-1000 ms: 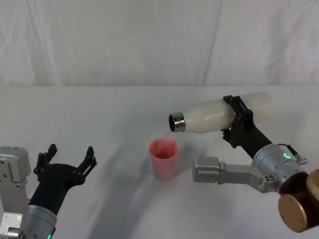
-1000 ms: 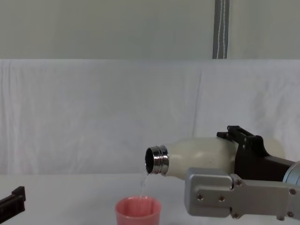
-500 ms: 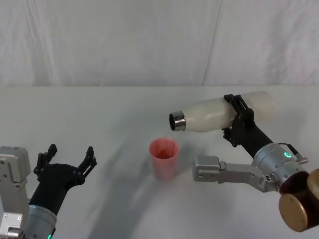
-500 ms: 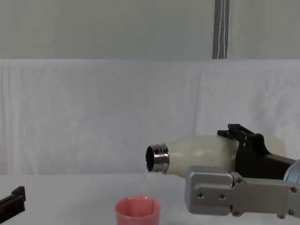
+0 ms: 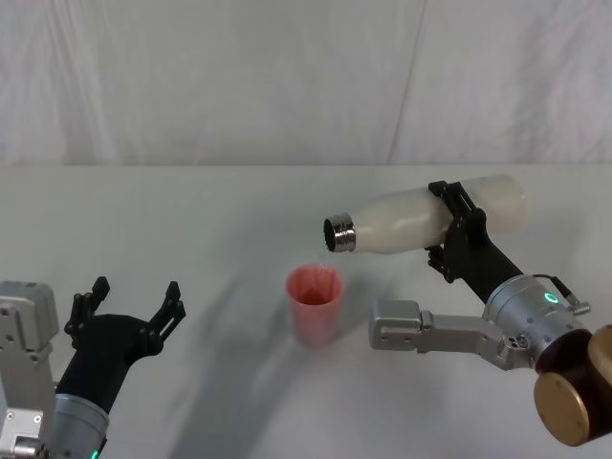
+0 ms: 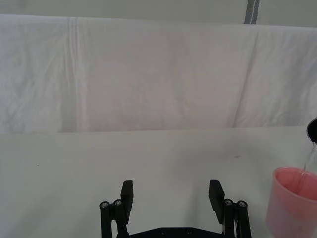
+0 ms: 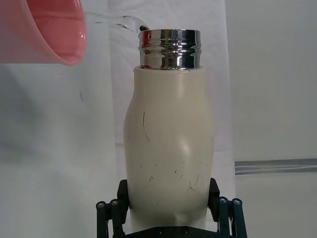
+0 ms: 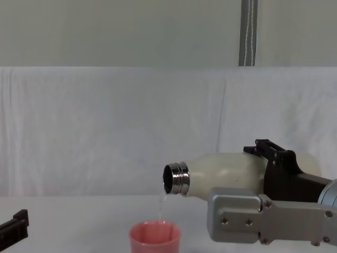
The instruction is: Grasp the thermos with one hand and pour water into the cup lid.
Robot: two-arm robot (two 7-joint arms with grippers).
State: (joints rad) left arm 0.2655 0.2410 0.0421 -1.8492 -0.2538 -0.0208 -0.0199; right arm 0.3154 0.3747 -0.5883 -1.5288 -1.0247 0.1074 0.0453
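Note:
The cream-white thermos point(image 5: 402, 222) lies tilted almost level in the air, its steel neck point(image 8: 176, 179) pointing left and slightly down over the cup lid. My right gripper point(image 5: 453, 229) is shut on the thermos body point(image 7: 168, 158). A thin stream of water falls from the neck into the salmon-pink cup lid point(image 5: 316, 304), which stands upright on the table point(image 5: 210, 220) and also shows low in the chest view point(image 8: 155, 238). My left gripper point(image 5: 129, 306) rests open at the near left, well apart from the cup lid point(image 6: 292, 203).
The table top is bare and white, and a white cloth hangs as a backdrop point(image 5: 287, 76) behind it. A grey vertical strip runs down the wall behind the backdrop.
The thermos stays tilted over the cup lid with water still running; its neck has shifted very slightly. The left arm has not moved.

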